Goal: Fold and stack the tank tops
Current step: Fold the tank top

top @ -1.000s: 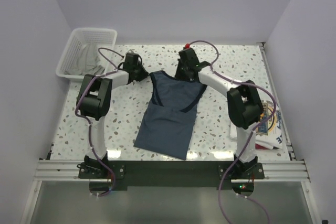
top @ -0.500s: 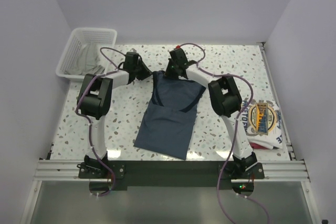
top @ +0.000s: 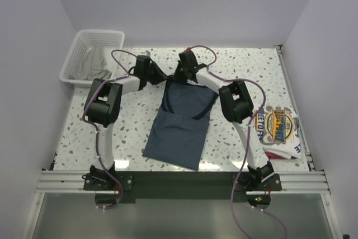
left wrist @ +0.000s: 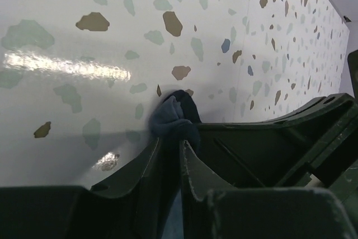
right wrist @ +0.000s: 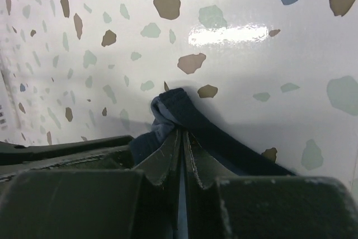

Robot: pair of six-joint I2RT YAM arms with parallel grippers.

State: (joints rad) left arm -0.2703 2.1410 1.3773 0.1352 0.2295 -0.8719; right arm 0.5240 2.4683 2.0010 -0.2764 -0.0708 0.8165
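Both pincers are clamped on cloth right now. The left gripper (left wrist: 170, 138) has a navy wad of strap squeezed between its fingers, and the right gripper (right wrist: 183, 134) is pinching cloth at the same far-left corner. That's the slate-blue soft cloth tank top with navy trim (top: 179, 124), lying flat mid-table on the speckled terrazzo tabletop (top: 112, 132), straps at the far end. The white tank top with the round blue-orange graphic (top: 278, 130) sits bunched at the right edge, well apart. Looks to me like the first fold is starting. The next move should be letting go of the cloth with both grippers.
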